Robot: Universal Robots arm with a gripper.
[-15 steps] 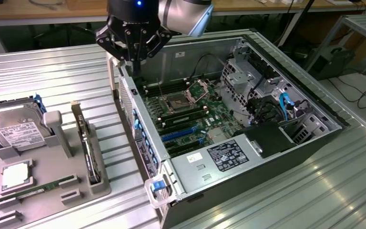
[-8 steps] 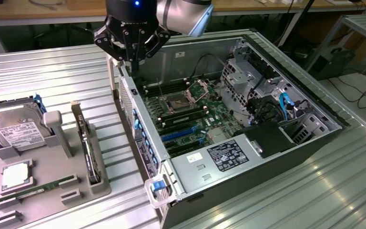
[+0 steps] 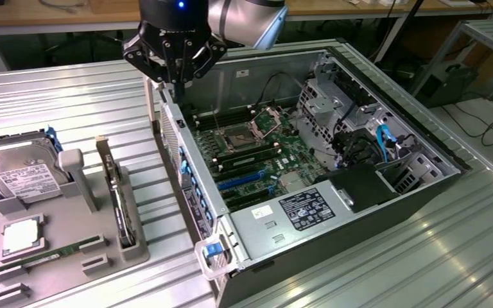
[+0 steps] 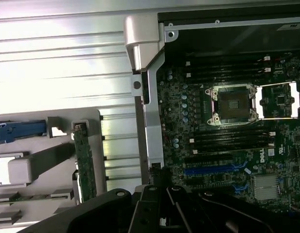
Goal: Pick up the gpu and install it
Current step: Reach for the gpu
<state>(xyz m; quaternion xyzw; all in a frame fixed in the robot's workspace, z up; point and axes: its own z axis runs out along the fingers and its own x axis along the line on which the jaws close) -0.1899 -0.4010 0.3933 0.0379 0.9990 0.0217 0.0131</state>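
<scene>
The gripper (image 3: 176,86), narrowed and empty, hangs over the case's (image 3: 358,256) rim. The gpu (image 3: 116,192) stands on edge in the holder (image 3: 75,224) on the tabletop (image 3: 75,102).

Just below the fingers (image 3: 178,76) — open computer case (image 3: 358,256), lying on its side on a ribbed metal table (image 3: 67,102). Inside it, a little beyond the fingers, green motherboard (image 3: 272,160) with a processor socket (image 3: 232,139). Farther off, labelled power supply (image 3: 308,210) and blue cable (image 3: 384,144). Well apart from the fingers — grey holder (image 3: 139,247) with a hard drive (image 3: 17,172), a square processor (image 3: 21,234) and a memory stick (image 3: 54,255).
</scene>
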